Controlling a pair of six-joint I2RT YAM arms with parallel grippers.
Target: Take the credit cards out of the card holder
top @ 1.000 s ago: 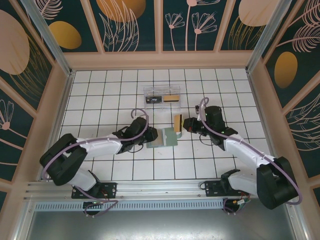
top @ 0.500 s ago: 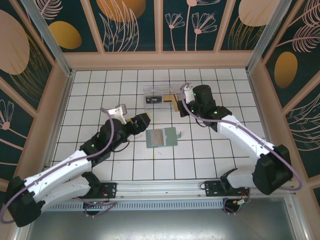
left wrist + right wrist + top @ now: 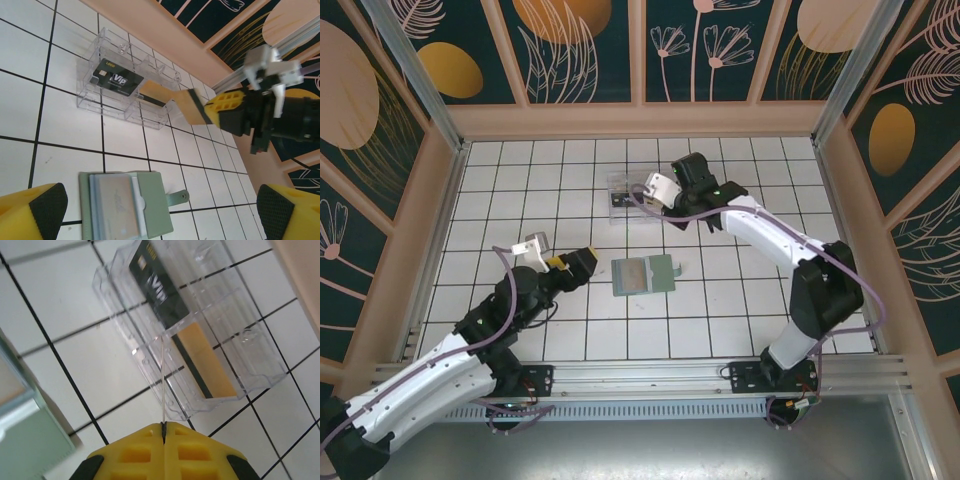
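Two cards lie flat in the clear tray (image 3: 95,75) at the far side of the white tiled table (image 3: 520,190): a black card (image 3: 117,80) in one compartment and a gold card (image 3: 205,360) with a dark stripe in the next, the pair side by side. Just above the tray's near wall hangs the right gripper (image 3: 215,106), its yellow jaws pressed together on the end of a tan card (image 3: 189,104). That card is tilted, and its free end points down toward the gold card; from the right wrist it shows edge-on as a thin line over the ridged divider between the compartments. Whether it touches the tray I cannot tell. The green card holder (image 3: 645,273) lies open on the tiles nearer the arms, well apart from the tray, its tab sticking out to the right. A pale grey panel shows in its pocket, but I cannot tell if that is a card. The left gripper (image 3: 578,262) hovers to the left of the holder with its jaws spread wide and nothing between them, its fingers (image 3: 44,209) framing the holder's near edge. Leaf-patterned walls close in the table.
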